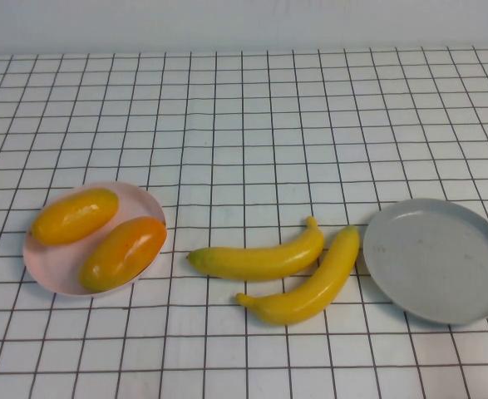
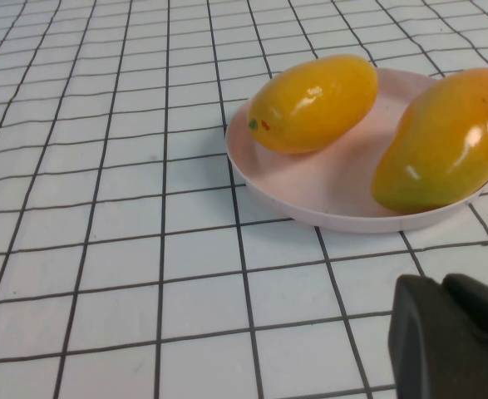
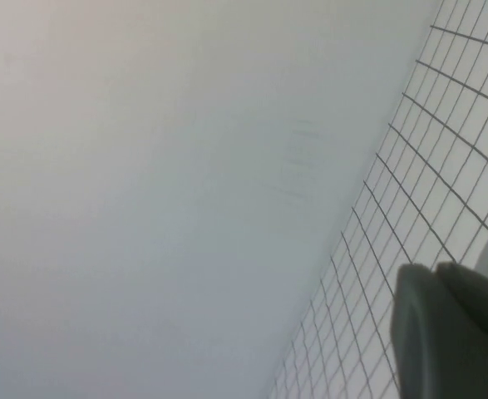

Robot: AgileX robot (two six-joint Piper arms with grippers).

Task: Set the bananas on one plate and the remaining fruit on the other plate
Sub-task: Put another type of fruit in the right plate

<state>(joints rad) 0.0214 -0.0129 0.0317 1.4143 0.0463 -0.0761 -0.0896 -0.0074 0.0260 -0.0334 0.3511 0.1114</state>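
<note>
- White gridded tabletop [image 1: 244, 125] filled the high view.
- Bananas [image 1: 298, 270] lay lower centre, long axes running lower-left to upper-right, just left of the grey plate [image 1: 439, 259].
- Two mangoes [image 1: 102, 233] sat parallel on the pink plate [image 1: 56, 270], left, tilted alike.
- Left gripper [image 2: 451, 337] sat clenched near the pink plate; right gripper [image 3: 451, 328], clenched, faced the wall.

Both mango-type fruits already sit on the pale pink plate [image 1: 56, 270] at the near left: the yellow-orange one [image 1: 75, 216] lies farther back, the deeper orange one [image 1: 123, 253] with a reddish blush is nearer, side by side, both angled. The two glossy yellow bananas [image 1: 264, 258] lie on the bench in the middle, nearly touching. The grey plate [image 1: 436, 259] sits just right of them, nothing on it.
</note>
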